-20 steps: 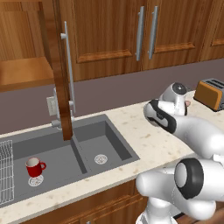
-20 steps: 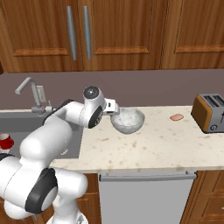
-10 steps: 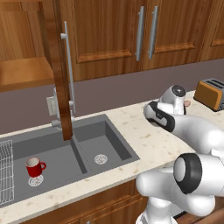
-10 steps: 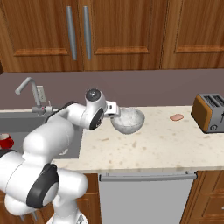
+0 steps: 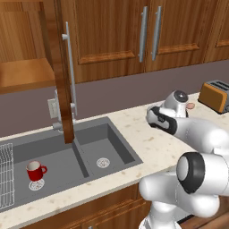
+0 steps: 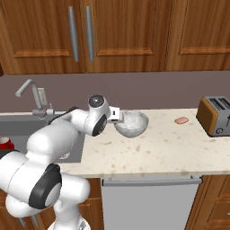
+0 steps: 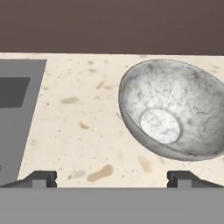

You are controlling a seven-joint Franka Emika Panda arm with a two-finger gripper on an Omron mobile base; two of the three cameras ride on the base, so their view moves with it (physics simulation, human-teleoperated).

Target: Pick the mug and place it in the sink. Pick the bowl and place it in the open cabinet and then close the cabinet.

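Fingers: the fingers (image 7: 112, 177) stood spread as wide as they go, one dark tip at each lower corner of the hand view, holding nothing and touching nothing.
Bowl: the bowl (image 7: 175, 111) sat on the counter (image 7: 78, 127), ahead of the fingers and off toward the right-hand tip in the hand view, apart from both tips; its speckled inside faced the camera.
Bowl from the right base view: the bowl (image 6: 131, 123) was just beyond the robot's hand, near the back wall.
Mug: the mug (image 5: 35, 170) stood upright in the left basin of the sink (image 5: 89, 150), over a round drain, well apart from the hand.
Cabinet: the cabinet (image 5: 24, 67) above the sink was open, its door edge-on with the long bar handle showing.
Toaster: a toaster (image 6: 214, 116) stood at the far right of the counter.
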